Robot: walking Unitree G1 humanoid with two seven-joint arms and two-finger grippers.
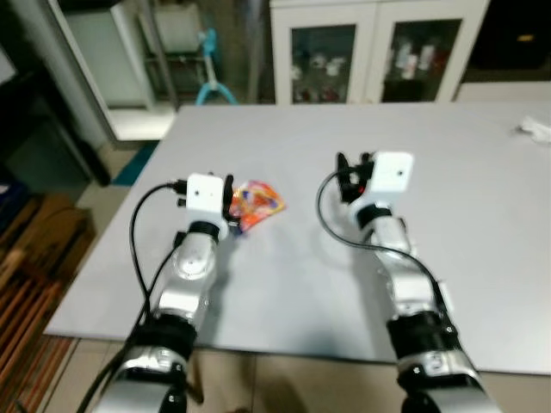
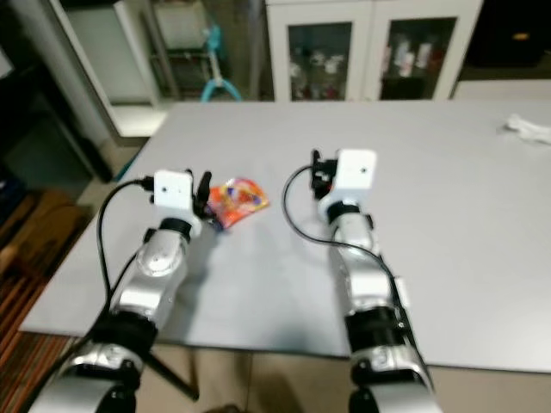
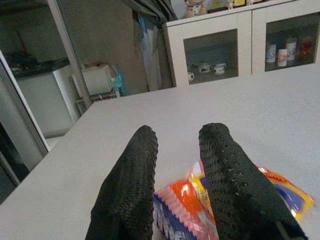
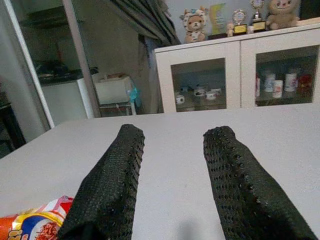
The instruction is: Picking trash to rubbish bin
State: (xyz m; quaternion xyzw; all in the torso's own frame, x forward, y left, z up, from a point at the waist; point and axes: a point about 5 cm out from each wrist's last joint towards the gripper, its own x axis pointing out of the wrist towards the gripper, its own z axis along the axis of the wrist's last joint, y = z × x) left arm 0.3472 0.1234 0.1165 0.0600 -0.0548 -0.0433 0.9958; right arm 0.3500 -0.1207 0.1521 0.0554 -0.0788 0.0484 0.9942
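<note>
Lying on the grey tabletop (image 1: 344, 284), the snack wrapper (image 1: 256, 203) sits under the left tool (image 3: 177, 150), fingers narrowly apart; right tool (image 4: 172, 150) hovers wide.

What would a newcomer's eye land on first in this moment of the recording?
The bright orange snack wrapper stands out, lying on the plain grey table right at the tips of the left gripper, whose fingers sit open just over it. Next come the two silver arms reaching over the table, the right gripper open above bare tabletop. A white glass-door cabinet stands behind the table.
</note>
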